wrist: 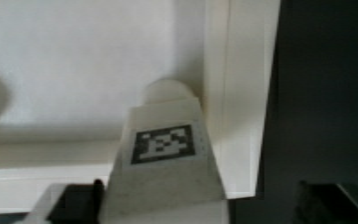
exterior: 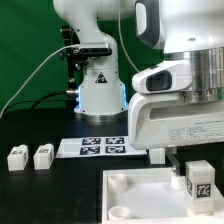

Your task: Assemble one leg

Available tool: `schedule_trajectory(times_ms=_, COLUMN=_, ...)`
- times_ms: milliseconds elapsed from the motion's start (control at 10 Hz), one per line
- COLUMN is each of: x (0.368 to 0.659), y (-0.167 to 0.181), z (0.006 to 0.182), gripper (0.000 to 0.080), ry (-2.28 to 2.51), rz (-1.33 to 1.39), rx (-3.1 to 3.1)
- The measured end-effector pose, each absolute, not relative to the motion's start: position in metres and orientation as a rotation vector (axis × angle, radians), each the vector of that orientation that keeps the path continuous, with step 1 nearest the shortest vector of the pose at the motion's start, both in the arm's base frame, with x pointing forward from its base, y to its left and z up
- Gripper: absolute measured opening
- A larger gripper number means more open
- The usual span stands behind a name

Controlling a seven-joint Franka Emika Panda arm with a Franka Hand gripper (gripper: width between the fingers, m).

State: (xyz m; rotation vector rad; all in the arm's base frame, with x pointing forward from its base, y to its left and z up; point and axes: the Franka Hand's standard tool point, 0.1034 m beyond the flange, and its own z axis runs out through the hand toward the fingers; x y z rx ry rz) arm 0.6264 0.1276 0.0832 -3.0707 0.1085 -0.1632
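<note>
- The leg (exterior: 197,180) stands upright at the exterior view's right, directly under the hand (wrist: 197,205) and over a corner of the white tray-like piece (exterior: 125,192). Whether it touches that piece cannot be told.
- Its face carries a square tag (wrist: 163,143), a black-and-white block pattern, not letters.
- The hand's dark fingers (wrist: 73,200) sit on either side of the leg. One lies close against it and a pale gap shows on the other side, so the leg is not yet gripped.
- Behind the tray-like piece lies the marker board (exterior: 100,146), flat and printed with four tags.
- Two look-alike blocks (exterior: 30,156) stand side by side at the exterior view's left, well apart from the leg, on the black surface (exterior: 50,195).
- The robot base (exterior: 100,95) rises behind the marker board. It bears a small triangular mark, too small to read.
- The hand's white housing (exterior: 180,115) blocks the scene behind it at the exterior view's right.
</note>
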Motion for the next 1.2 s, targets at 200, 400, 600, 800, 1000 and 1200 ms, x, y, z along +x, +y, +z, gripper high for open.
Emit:
schedule_trajectory(times_ms=200, x=0.6266, y=0.1265, z=0.0833, gripper=0.0304, ry=0.454, rz=-0.148, rx=-3.022)
schedule_trajectory(times_ms=400, x=0.6275, y=0.1235, z=0.0832, gripper=0.0304, ry=0.842, rz=-0.124, rx=-2.908)
schedule_trajectory(times_ms=600, x=0.6266, y=0.1247, z=0.0817, gripper=0.0304, ry=1.345, rz=-0.083, rx=-2.686)
schedule_trajectory(times_ms=800, x=0.6288, y=0.1254, z=0.0806, gripper=0.0303, ry=1.885, rz=-0.008, rx=-2.274)
schedule_trajectory(times_ms=1000, x=0.6292, y=0.1244, z=0.0805, gripper=0.0303, ry=1.963, rz=0.01, rx=-2.182)
schedule_trajectory(times_ms=1200, x=0.6281, y=0.1249, z=0.08, gripper=0.0378, ry=1.835, rz=-0.007, rx=-2.297)
